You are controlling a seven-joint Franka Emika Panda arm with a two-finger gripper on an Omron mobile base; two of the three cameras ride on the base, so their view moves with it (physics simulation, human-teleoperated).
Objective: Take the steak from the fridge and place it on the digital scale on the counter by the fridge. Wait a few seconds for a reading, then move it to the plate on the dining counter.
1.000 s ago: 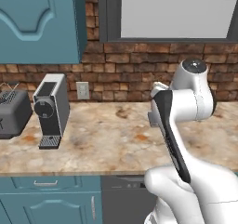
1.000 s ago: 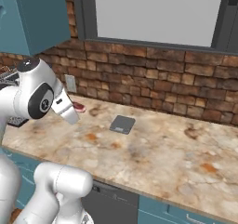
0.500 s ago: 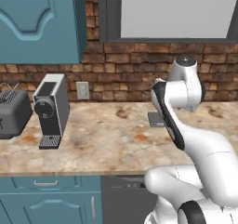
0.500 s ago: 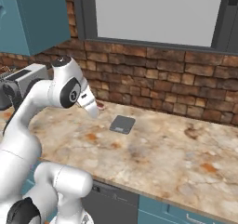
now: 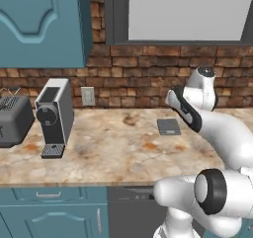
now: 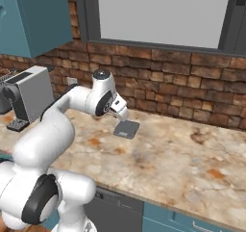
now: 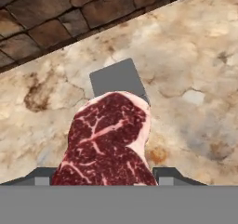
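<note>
Holding: the end effector (image 7: 106, 174) is clamped on the steak (image 7: 108, 141), one dark fingertip (image 7: 42, 174) at each flank of the slab.
Steak: raw red meat with pale marbling, held between the fingers and pointing toward 12 o'clock in the hand view; its far edge overlaps the near edge of the digital scale (image 7: 118, 78) as seen from the hand, so the meat is above the desk (image 7: 195, 56) and off its surface.
Steak, contact with scale: cannot tell from the hand view whether the tip touches the pad or hangs over it.
Digital scale: thin dark grey square pad lying flat on the desk, at 12 o'clock from the steak in the hand view; its top face is bare where it shows.
Scale, base views: in the left base view the digital scale (image 5: 168, 126) sits at about 7 o'clock of the arm's wrist; in the right base view the digital scale (image 6: 127, 128) lies at about 5 o'clock of the end effector (image 6: 121, 111), close beneath it.
Desk: beige mottled stone top with rust-brown patches, teal cabinet fronts (image 5: 49, 210) and a dark dishwasher panel (image 5: 129, 213) under its front edge.
Back wall: brown brick wall (image 5: 143, 79) runs along the rear of the desk; a grey-framed window (image 5: 185, 12) above it.
Coffee machine: grey coffee machine (image 5: 53, 116) stands upright at the left of the desk, well apart from the scale.
Toaster: dark toaster (image 5: 14, 118) just at 9 o'clock of the coffee machine.
Wall outlet: pale wall outlet (image 5: 88, 96) on the brick, at about 2 o'clock of the coffee machine.
</note>
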